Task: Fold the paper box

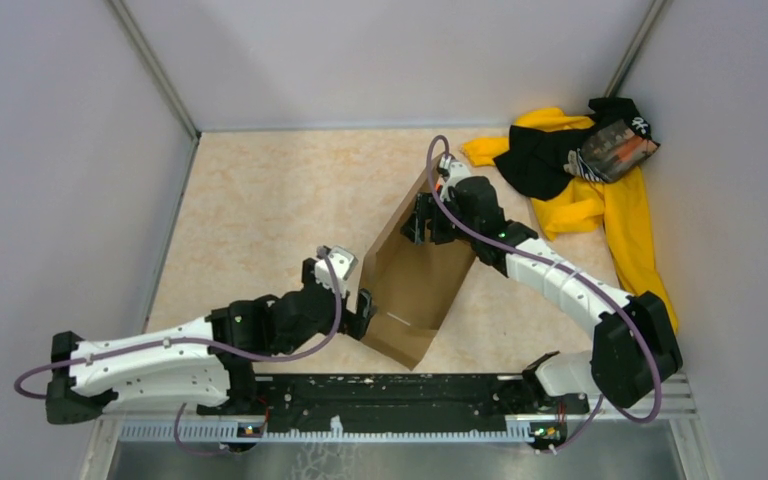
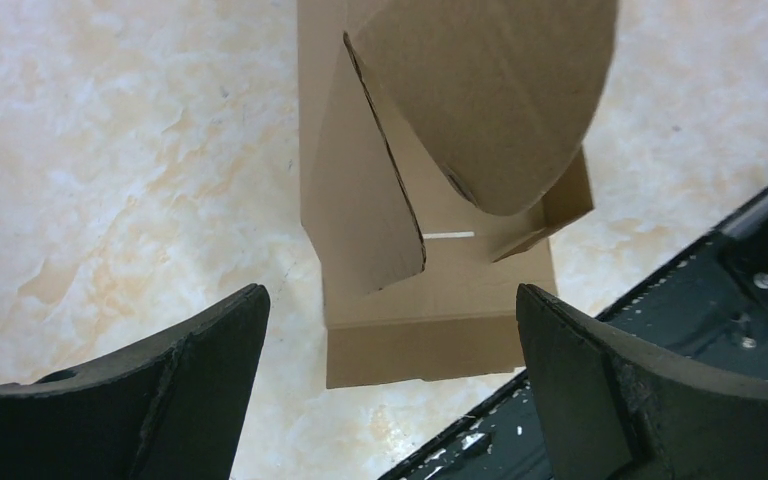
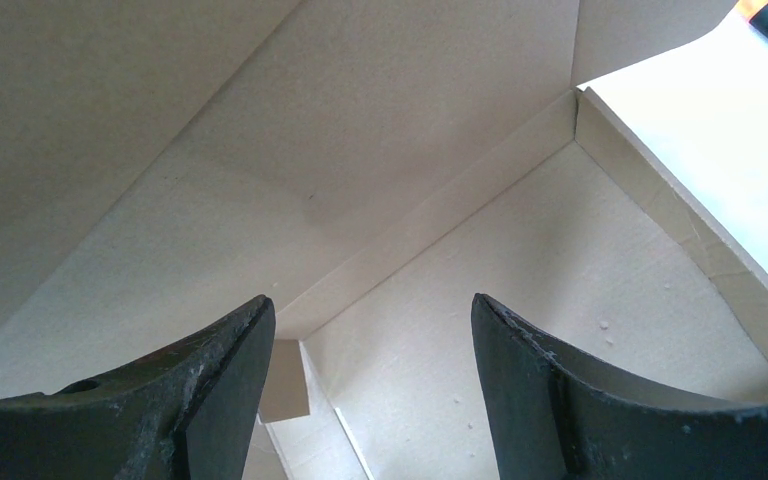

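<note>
- Left gripper (image 1: 360, 306): sits near the near edge of the worktop (image 1: 260, 200), just left of centre, at the near-left corner of the paper box (image 1: 415, 285). Its wrist view shows the jaws spread with nothing between them, and the box lies just ahead of the fingertips. Whether a finger touches the cardboard cannot be told.
- Paper box, centre of the worktop, near end close to the near edge, long axis running toward the far-right corner. It is partly formed: the base lies flat and one long panel stands tilted along its left side. The left wrist view shows a rounded flap (image 2: 480, 100) raised, a short tab (image 2: 560, 210) turned up, and an open slit (image 2: 448, 235) in the base.
- Judged outstanding: squaring the remaining walls, tucking the flaps, closing the box. Roughly the middle of the job.
- Right gripper (image 1: 422, 228): at the far end of the box and reaching inside it, jaws spread, pinching nothing visible.
- Yellow-and-black clothing pile (image 1: 600, 200): far-right corner, apart from the box.
</note>
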`<state>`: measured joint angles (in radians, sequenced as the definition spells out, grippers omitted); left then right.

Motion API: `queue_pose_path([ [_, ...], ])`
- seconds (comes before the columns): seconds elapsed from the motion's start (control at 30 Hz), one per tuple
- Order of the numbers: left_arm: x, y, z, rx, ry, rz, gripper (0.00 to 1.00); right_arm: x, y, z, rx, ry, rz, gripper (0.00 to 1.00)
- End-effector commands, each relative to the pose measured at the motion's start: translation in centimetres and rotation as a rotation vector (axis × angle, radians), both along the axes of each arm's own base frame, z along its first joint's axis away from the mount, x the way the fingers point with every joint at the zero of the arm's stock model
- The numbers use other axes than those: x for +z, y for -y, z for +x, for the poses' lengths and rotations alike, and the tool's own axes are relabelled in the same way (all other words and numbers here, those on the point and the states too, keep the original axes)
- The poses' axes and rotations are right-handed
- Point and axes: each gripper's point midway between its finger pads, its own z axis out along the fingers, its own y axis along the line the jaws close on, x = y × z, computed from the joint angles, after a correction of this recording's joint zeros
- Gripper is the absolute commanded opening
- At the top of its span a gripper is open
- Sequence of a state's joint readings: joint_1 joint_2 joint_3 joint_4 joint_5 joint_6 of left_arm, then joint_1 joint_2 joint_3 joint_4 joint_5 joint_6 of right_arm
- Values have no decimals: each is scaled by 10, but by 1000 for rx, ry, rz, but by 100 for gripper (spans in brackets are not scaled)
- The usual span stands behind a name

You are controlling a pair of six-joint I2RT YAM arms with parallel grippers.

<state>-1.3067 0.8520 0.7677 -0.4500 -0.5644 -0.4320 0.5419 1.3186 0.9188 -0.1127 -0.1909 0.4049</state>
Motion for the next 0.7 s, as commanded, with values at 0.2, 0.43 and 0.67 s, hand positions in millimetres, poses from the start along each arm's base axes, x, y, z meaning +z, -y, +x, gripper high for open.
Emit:
queue_pose_path([
  [0.2, -24, -3, 23, 217, 70, 90, 99, 34, -10, 13, 16, 84, 63, 72],
  [0.43, -20, -6, 34, 282, 127, 80, 65, 35, -10, 14, 24, 89, 50, 72],
  [0.67, -26, -12, 46, 336, 133, 107, 46, 28, -10, 14, 32, 78, 37, 72],
])
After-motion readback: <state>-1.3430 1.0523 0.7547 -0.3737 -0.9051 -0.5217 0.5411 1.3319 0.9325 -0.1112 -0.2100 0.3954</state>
